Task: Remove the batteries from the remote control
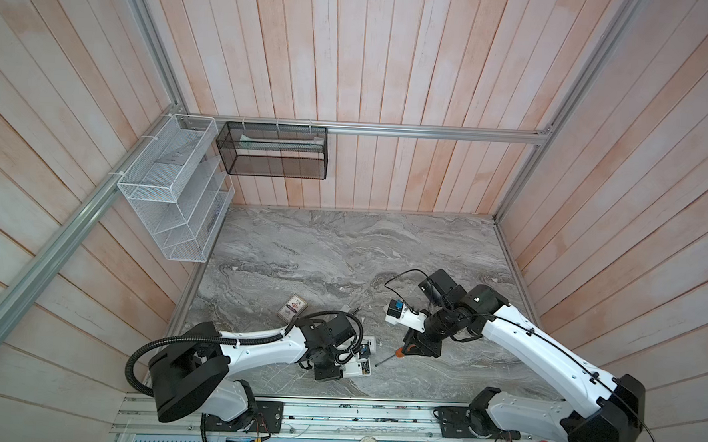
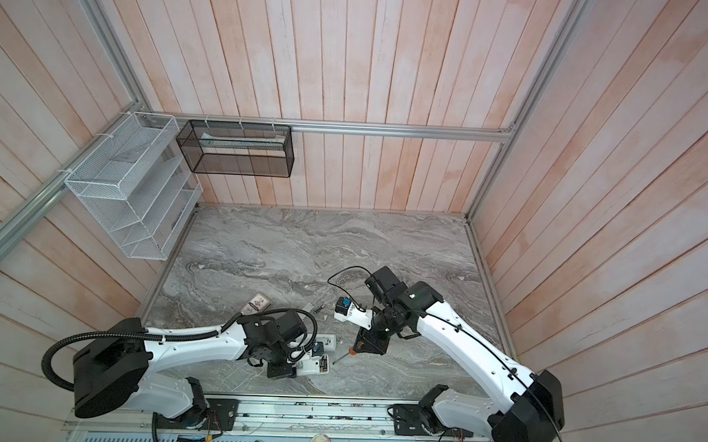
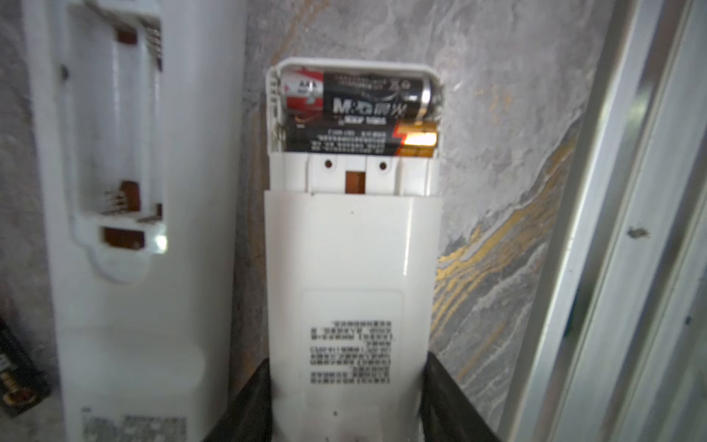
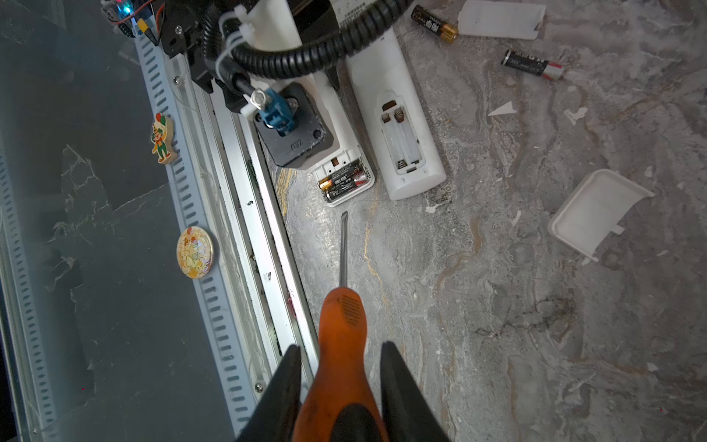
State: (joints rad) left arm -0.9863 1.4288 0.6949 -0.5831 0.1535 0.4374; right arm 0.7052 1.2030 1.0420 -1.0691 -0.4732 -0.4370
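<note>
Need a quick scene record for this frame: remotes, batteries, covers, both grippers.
loaded remote: cover off, two batteries seated in its bay
empty remote: beside it, bay bare
loose batteries: two on the table, apart
covers: two, white, lying off the remotes
left gripper: jaws against the loaded remote's sides
right gripper: holds screwdriver, tip aimed at the loaded bay, short of it

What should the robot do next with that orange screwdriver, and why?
Probably ease the screwdriver tip-first into the open compartment of the smaller remote to lever a battery out. Two batteries still sit there, the tip is just short of them, the left fingers clasp that remote, and the longer remote is already empty.
</note>
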